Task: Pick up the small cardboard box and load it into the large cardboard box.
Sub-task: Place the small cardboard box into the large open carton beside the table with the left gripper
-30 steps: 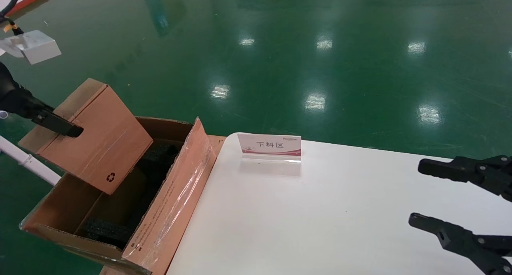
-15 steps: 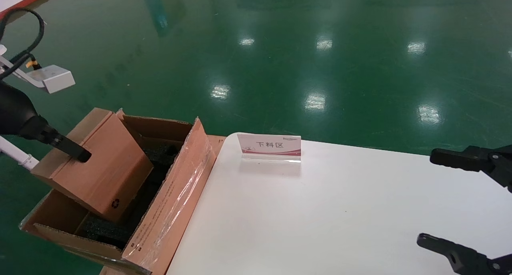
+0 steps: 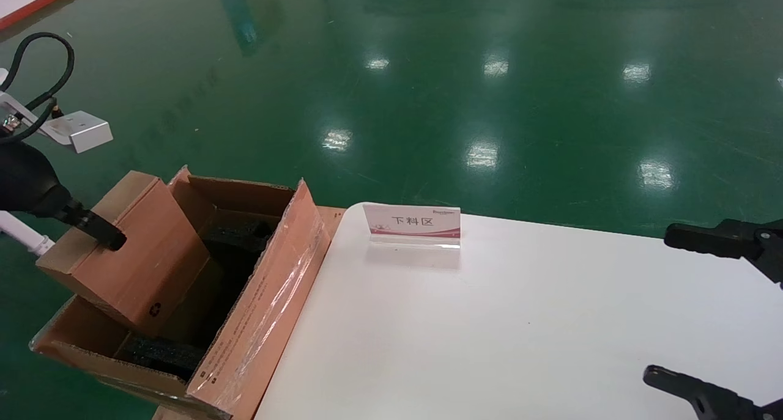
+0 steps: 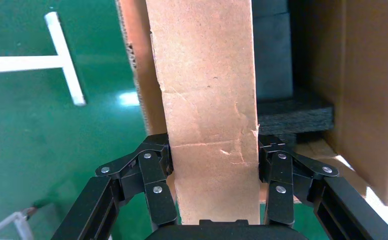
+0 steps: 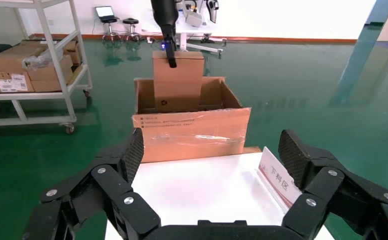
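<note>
While the left gripper (image 4: 213, 167) is clamping the small box (image 3: 125, 258), that box is hanging tilted, its lower end inside the big box (image 3: 257, 322) above black foam (image 3: 162, 353). Right gripper (image 5: 212, 155) is idling spread wide over the white table (image 3: 489, 322).

I see a plain brown small cardboard box (image 3: 131, 267) with a black recycling mark, a brown large cardboard box (image 3: 263, 316) holding black foam (image 3: 162, 354), a white tabletop (image 3: 489, 328), a glossy green floor (image 3: 428, 90), and a white-and-pink sign (image 3: 413, 222).
</note>
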Robot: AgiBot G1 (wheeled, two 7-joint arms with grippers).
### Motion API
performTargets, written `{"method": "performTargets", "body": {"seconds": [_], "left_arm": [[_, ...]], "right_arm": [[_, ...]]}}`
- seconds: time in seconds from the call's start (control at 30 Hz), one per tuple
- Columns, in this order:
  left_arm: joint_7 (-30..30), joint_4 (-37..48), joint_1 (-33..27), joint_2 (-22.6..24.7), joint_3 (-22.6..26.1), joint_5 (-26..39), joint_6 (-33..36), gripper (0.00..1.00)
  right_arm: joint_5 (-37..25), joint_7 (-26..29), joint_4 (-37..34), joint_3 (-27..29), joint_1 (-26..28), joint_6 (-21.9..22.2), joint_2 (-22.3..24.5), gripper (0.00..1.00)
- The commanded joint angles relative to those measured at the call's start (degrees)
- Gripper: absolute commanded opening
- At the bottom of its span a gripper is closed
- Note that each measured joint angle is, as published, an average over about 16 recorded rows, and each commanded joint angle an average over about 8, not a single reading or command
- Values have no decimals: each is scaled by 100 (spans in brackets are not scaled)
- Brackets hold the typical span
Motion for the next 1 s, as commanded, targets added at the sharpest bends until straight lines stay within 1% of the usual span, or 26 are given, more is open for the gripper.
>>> {"method": "performTargets", "body": {"seconds": [0.03, 0.67, 1.0], "left_arm": [[-58, -45, 8, 14, 29, 81, -73, 0], [-1076, -990, 85, -152, 233, 599, -572, 0], [-1517, -1214, 203, -167, 303, 744, -760, 0]], "right_arm": [[0, 0, 0, -1, 0, 0, 0, 100], [5, -4, 0, -7, 2, 3, 3, 100], [7, -5, 0, -10, 2, 5, 4, 100]]}}
